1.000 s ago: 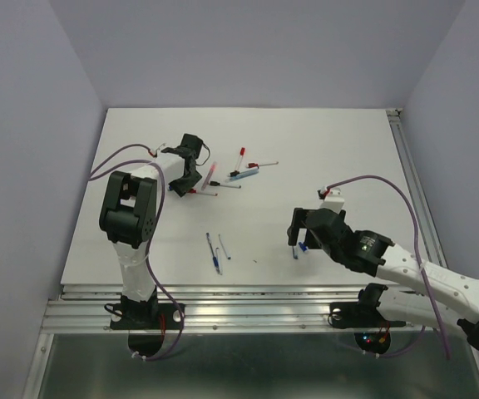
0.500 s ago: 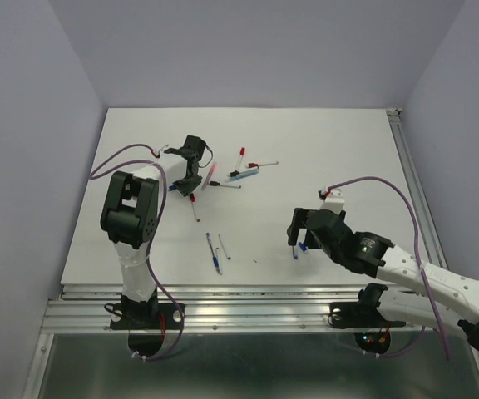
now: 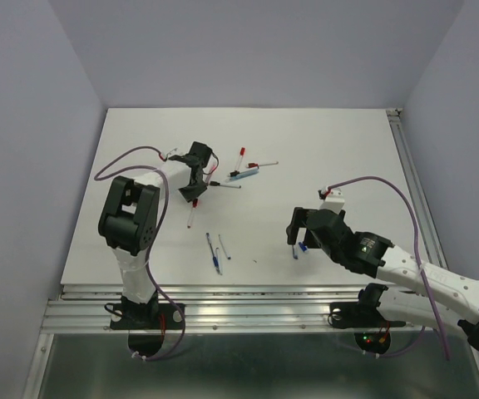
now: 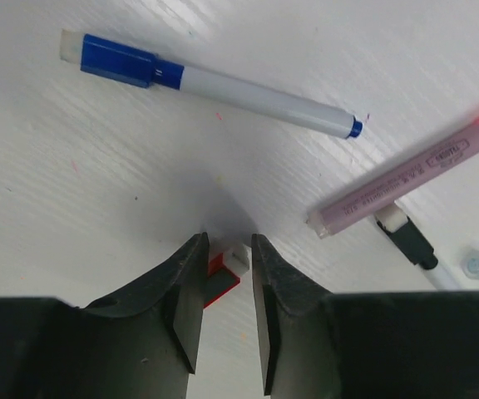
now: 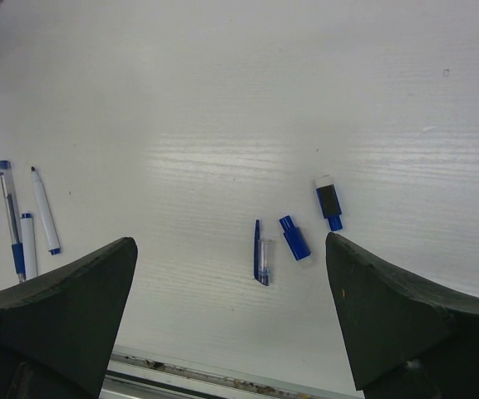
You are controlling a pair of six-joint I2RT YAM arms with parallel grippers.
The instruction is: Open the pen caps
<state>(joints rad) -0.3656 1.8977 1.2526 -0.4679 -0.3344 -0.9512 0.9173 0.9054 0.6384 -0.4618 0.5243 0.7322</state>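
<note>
Rightward shifts the left gripper [image 4: 227,258], jaws partly open over a stubby red plastic cap [image 4: 219,279] low over the white table [image 4: 98,166]; close on it, grip firm; the right gripper [image 5: 229,243] hangs wide apart above loose blue plastic caps [image 5: 294,237].

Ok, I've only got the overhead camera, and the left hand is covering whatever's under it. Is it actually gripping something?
Observer: No. The left wrist camera shows the left hand partly open over a stubby red plastic cap with a white tip.
Operator: Any capped pen close to it?
Observer: A white plastic marker with its dark blue cap on lies just beyond the fingertips.
Operator: And is the right hand holding anything?
Observer: No. The right hand is wide open and empty, above a clear blue clip cap, a solid blue cap and a black-and-blue piece.
</note>
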